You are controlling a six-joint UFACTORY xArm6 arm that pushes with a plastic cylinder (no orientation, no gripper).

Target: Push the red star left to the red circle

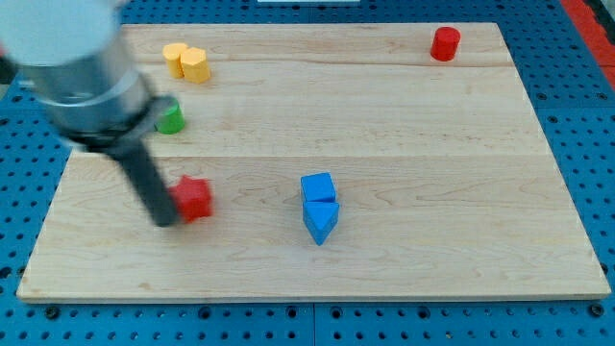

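The red star (195,198) lies at the lower left of the wooden board (404,144). The red circle (445,43), a short cylinder, stands at the board's top right corner. My tip (164,220) rests on the board, touching the red star's left side. The blurred rod and arm rise from it toward the view's top left.
A green block (171,119) sits just right of the arm, partly hidden by it. Two yellow blocks (186,61) stand side by side at the top left. A blue cube (317,186) and a blue triangular block (321,221) touch near the board's middle.
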